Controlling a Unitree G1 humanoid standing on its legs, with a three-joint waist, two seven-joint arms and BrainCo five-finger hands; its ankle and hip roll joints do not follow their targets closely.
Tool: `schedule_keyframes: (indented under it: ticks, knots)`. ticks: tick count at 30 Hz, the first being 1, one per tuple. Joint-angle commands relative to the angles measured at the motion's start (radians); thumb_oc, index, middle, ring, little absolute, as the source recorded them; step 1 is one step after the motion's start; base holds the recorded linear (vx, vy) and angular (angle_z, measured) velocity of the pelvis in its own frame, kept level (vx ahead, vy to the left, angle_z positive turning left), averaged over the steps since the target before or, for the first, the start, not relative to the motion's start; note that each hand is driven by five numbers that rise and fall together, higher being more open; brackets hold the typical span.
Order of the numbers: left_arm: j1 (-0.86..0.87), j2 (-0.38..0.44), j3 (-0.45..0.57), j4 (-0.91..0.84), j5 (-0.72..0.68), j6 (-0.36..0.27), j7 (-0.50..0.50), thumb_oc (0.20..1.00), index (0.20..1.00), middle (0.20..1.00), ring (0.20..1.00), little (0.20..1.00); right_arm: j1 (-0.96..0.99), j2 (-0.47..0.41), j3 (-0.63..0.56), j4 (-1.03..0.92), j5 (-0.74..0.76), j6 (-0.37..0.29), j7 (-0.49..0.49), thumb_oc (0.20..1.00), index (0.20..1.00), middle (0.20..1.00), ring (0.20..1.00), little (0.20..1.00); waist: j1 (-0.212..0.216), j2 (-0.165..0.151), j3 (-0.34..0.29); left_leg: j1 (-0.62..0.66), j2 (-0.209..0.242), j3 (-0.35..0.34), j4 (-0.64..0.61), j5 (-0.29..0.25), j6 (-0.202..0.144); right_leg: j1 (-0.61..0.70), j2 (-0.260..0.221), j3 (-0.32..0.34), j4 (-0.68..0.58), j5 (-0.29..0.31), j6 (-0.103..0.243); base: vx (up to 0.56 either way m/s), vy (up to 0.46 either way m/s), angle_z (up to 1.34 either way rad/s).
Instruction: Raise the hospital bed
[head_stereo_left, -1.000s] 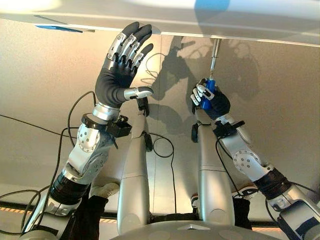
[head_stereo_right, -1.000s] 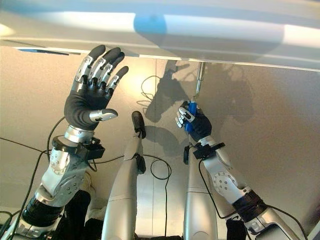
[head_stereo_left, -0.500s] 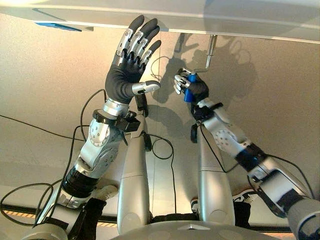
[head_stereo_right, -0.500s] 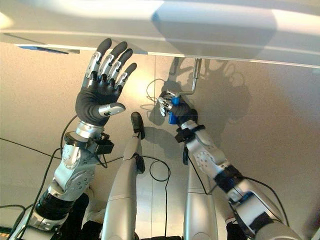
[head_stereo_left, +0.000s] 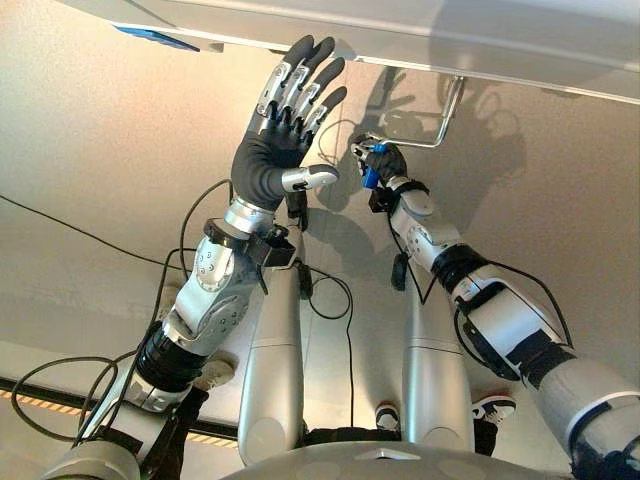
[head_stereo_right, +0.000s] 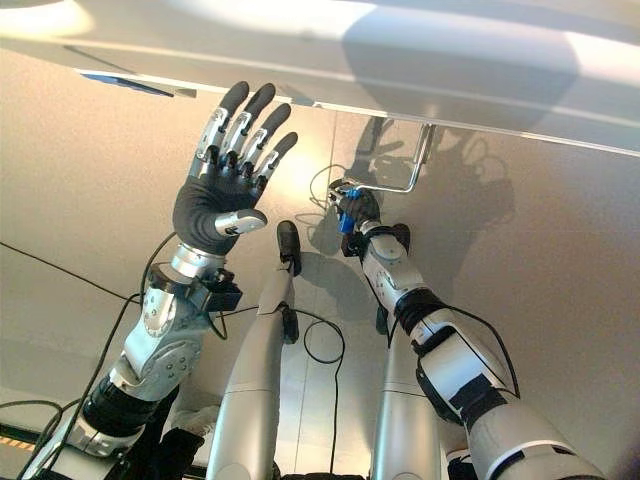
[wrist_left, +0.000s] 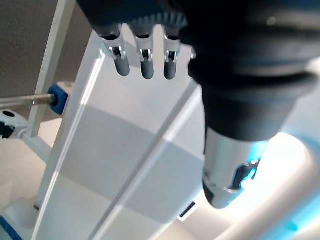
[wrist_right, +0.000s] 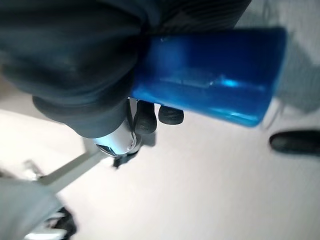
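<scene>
The hospital bed's white frame (head_stereo_left: 400, 40) runs across the top of the eye views. A bent metal crank (head_stereo_left: 447, 112) hangs from under its edge and ends in a blue grip (wrist_right: 210, 85). My right hand (head_stereo_left: 384, 162) is shut on that grip, with the crank arm pointing sideways toward my left. My left hand (head_stereo_left: 268, 165) is raised beside it with straight, spread fingers, their tips just below the bed's edge and holding nothing. In the left wrist view the fingers (wrist_left: 145, 65) hover before the bed's white panel (wrist_left: 120, 150).
Beige floor lies under both arms. A blue label (head_stereo_left: 150, 38) is stuck to the bed's underside at the left. An orange and black stripe (head_stereo_left: 30, 398) crosses the floor at the lower left. A white shoe (head_stereo_left: 490, 408) shows low on the right.
My right hand swung the blue grip to the left and away from me, turning the crank from pointing up to lying sideways. My left hand drifted slightly right, staying open.
</scene>
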Motion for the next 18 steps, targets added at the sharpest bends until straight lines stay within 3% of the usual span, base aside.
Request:
schedule_keyframes:
  ticks: [1, 6, 18]
  knots:
    - [-0.014, 0.016, -0.002, -0.11, -0.001, -0.042, -0.021, 1.0, 1.0, 1.0, 1.0, 1.0, -0.023, -0.045, -0.065, 0.075, -0.03, 0.001, -0.044, 0.2, 0.2, 0.2, 0.2, 0.2, -0.009, 0.05, -0.018, 0.024, -0.055, 0.039, 0.131, -0.162, 0.052, 0.078, 0.013, -0.046, -0.161, 0.091, 0.046, 0.0, 0.0, 0.0]
    - [-0.021, 0.032, -0.004, -0.107, 0.003, -0.046, -0.012, 1.0, 1.0, 1.0, 1.0, 1.0, -0.026, -0.089, -0.135, 0.192, -0.047, 0.011, -0.088, 0.2, 0.2, 0.2, 0.2, 0.2, -0.012, 0.056, -0.018, 0.027, -0.056, 0.039, 0.127, -0.164, 0.053, 0.082, 0.015, -0.045, -0.163, 0.088, 0.048, 0.0, 0.0, 0.0]
    - [-0.028, 0.076, 0.013, -0.102, 0.003, -0.056, -0.051, 1.0, 1.0, 1.0, 1.0, 1.0, 0.218, -0.331, -0.368, 0.327, -0.011, 0.018, -0.111, 0.2, 0.2, 0.2, 0.2, 0.2, -0.037, 0.058, -0.018, 0.045, -0.06, 0.039, 0.124, -0.173, 0.053, 0.095, 0.012, -0.045, -0.16, 0.079, 0.052, 0.0, -0.002, 0.08]
